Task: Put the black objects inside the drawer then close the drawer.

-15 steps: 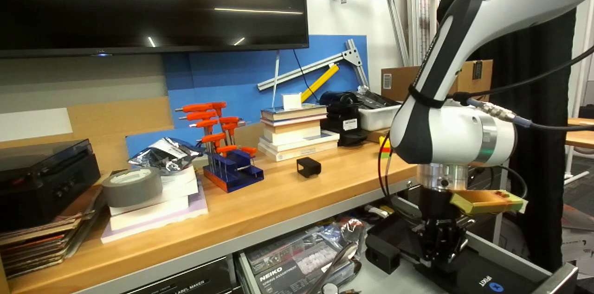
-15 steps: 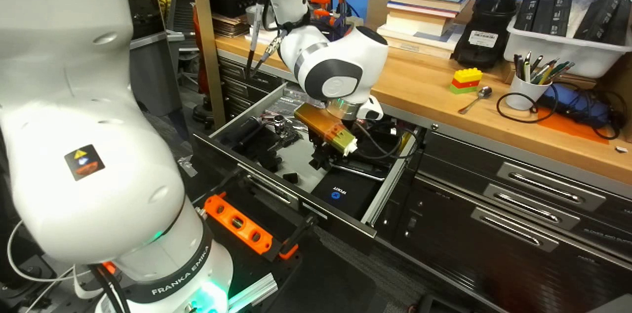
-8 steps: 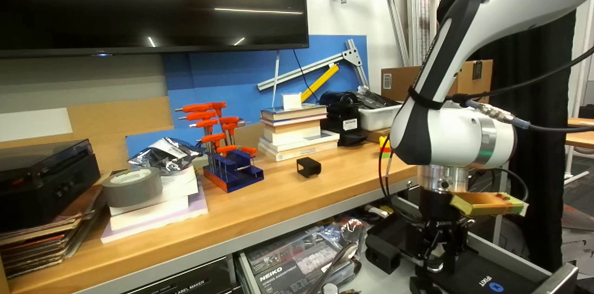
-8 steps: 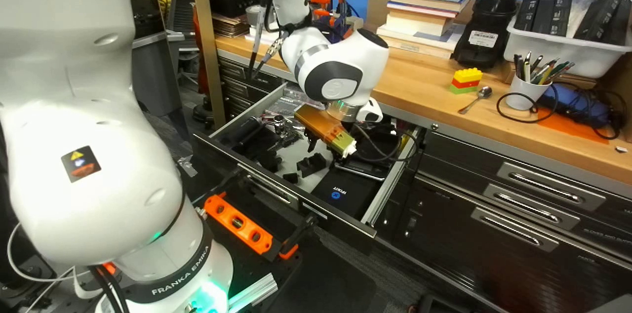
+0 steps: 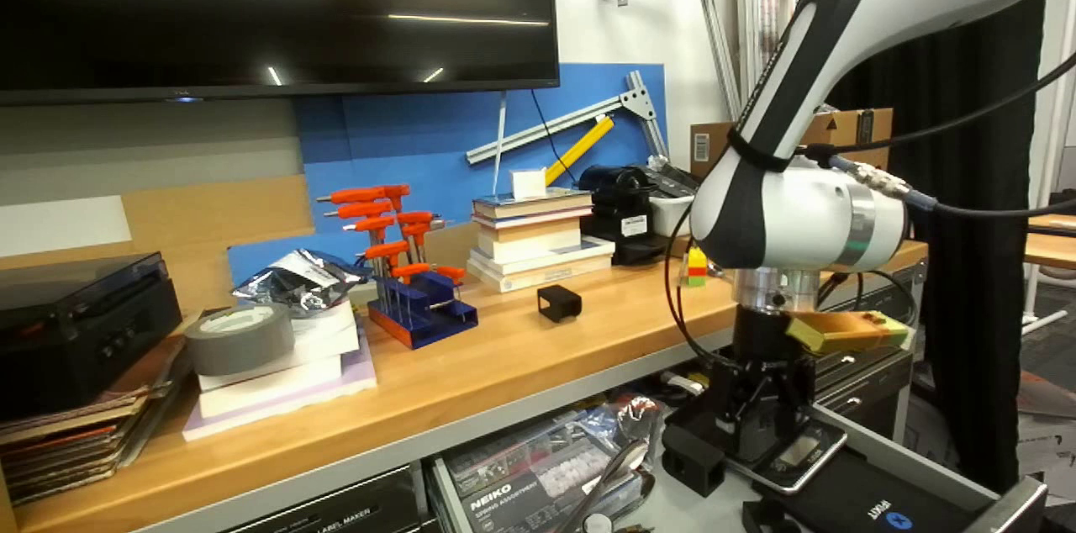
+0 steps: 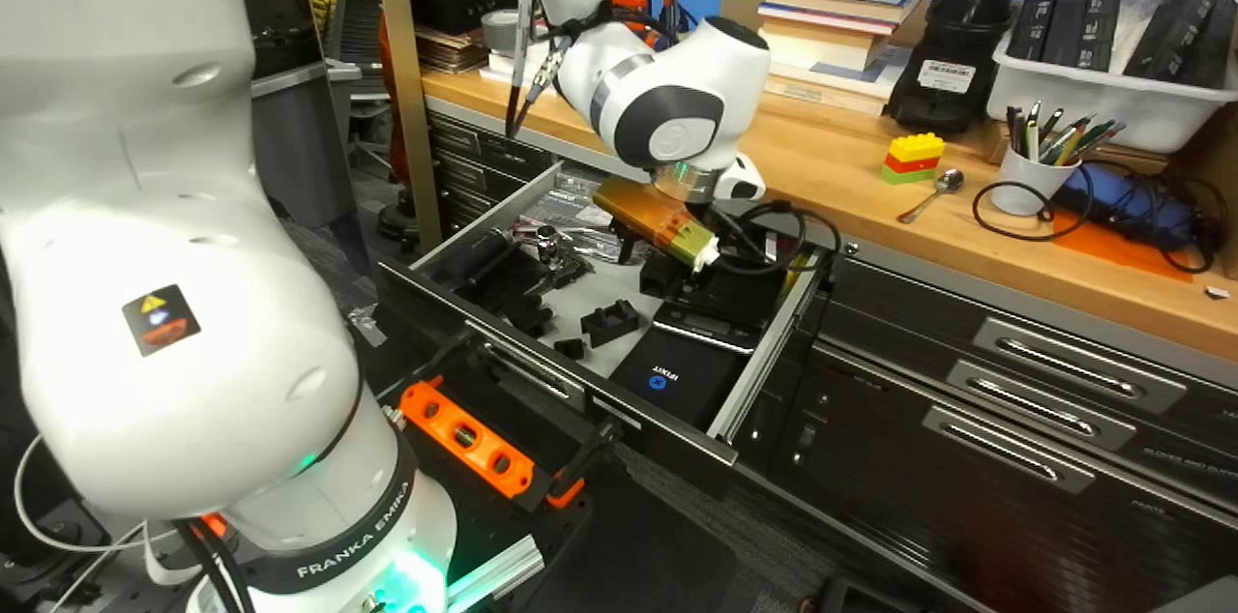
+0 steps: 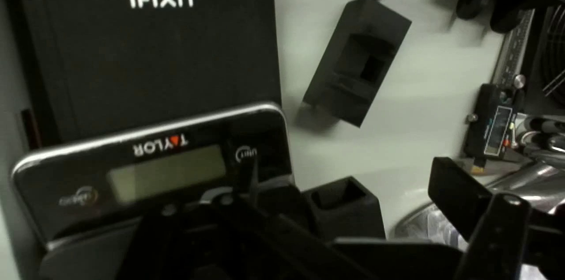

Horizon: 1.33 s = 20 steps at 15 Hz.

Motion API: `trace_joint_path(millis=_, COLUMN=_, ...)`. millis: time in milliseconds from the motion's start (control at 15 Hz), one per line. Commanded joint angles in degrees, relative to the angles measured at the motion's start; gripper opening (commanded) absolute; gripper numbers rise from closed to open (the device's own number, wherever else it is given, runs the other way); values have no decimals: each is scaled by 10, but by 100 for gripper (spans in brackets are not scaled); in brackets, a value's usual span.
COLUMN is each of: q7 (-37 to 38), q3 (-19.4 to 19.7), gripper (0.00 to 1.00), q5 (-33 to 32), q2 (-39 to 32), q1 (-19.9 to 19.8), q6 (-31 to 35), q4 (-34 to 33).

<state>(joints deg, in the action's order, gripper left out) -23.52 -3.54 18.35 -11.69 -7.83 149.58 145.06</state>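
Black block (image 5: 559, 303) on the wooden bench (image 5: 504, 361), outside the open drawer (image 5: 693, 514). Looks hollow at one end; should handle as light, stiff and slightly slick, probably printed plastic. Best taken across the outer side walls, squarely and with mild force, rather than by the thin open rim, perhaps apt to chip. Down in the drawer, recessed block (image 7: 357, 61) and hollow block (image 7: 355, 216), likely of similar feel. Over the drawer, gripper (image 7: 344, 174) with jaws wide and without a load; contact with the hollow block impossible to tell. Next, probably, a reach to the wooden bench.
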Motion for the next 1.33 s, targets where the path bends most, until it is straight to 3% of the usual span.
trace_joint_path(millis=0, q7=43, q3=12, gripper=100, q5=-62, q2=32, q1=19, q6=-49, q4=-52)
trace_joint_path(millis=600, q7=69, q3=14, gripper=100, q5=-168, q2=-8, q1=52, q6=-159, q4=-271)
trace_joint_path(millis=1267, q7=63, q3=-15, gripper=100, q5=-175, q2=-137, q1=92, q6=-188, q4=-460)
